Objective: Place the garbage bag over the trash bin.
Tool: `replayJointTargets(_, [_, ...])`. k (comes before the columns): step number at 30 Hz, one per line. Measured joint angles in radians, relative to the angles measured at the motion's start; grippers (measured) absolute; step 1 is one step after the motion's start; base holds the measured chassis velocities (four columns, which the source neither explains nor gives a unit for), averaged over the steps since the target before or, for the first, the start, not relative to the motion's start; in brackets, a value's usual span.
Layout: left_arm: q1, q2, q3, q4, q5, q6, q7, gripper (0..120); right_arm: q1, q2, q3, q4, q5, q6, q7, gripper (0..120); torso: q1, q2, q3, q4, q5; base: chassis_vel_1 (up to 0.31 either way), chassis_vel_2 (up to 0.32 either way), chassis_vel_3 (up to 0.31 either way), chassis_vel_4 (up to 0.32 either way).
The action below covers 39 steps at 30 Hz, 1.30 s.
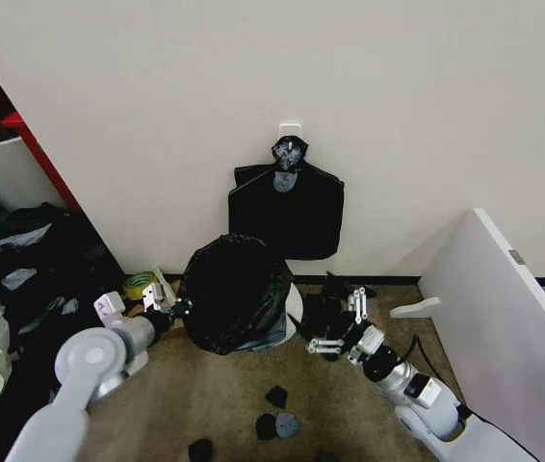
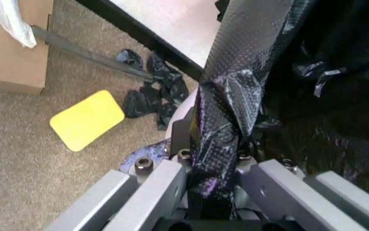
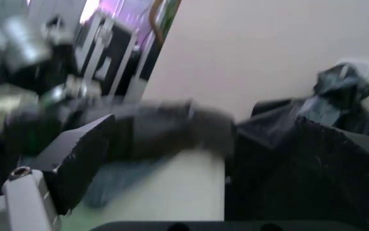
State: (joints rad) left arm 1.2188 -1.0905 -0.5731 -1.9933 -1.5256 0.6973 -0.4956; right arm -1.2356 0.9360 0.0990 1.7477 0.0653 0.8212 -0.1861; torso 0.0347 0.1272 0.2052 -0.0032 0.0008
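The black garbage bag (image 1: 229, 289) is draped over the white trash bin (image 1: 295, 306) by the wall, hiding most of it. My left gripper (image 1: 168, 308) is at the bag's left side, shut on a twisted strip of the garbage bag (image 2: 222, 144) between its grey fingers (image 2: 155, 187). My right gripper (image 1: 333, 332) sits low at the bin's right side, next to a bunch of black plastic (image 1: 323, 306). Its jaws stand wide apart in the blurred right wrist view, with both fingers (image 3: 75, 159) showing and the trash bin's pale surface (image 3: 171, 192) and garbage bag (image 3: 280, 159) ahead.
A flat black bundle (image 1: 287, 212) hangs on the wall above the bin. A white panel (image 1: 504, 308) leans at the right. Small black scraps (image 1: 277, 422) lie on the carpet in front. A yellow tape roll (image 1: 140, 284), a cardboard box (image 2: 11, 48) and dark clutter are at the left.
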Motion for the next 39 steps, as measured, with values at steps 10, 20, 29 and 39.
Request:
replayJointTargets(10, [0.009, -0.005, -0.002, -0.027, -0.008, 0.01, 0.004, 0, 0.016, 0.036, -0.009, -0.084, -0.159, 0.001, 0.082, 100, 0.0, 0.0, 0.0, -0.0001, -0.0002, 0.0, 0.0, 0.0, 0.0])
replayJointTargets(20, [0.02, -0.007, -0.006, -0.051, -0.009, 0.011, 0.011, 0, 0.023, 0.041, -0.017, -0.109, -0.186, -0.014, 0.133, 100, 0.0, 0.0, 0.0, -0.0001, 0.0, 0.0, 0.0, 0.0, 0.0])
replayJointTargets(29, [0.021, -0.014, -0.005, -0.055, -0.006, 0.008, 0.014, 0, 0.016, 0.036, -0.025, -0.088, -0.111, 0.001, 0.075, 100, 0.0, 0.0, 0.0, -0.0001, -0.0001, 0.0, 0.0, 0.0, 0.0])
replayJointTargets(39, [0.037, -0.019, -0.01, -0.083, -0.013, 0.009, 0.014, 0, 0.033, 0.06, 0.042, -0.181, -0.333, 0.002, 0.178, 100, 0.0, 0.0, 0.0, 0.0, 0.0, 0.0, 0.0, 0.0, 0.0])
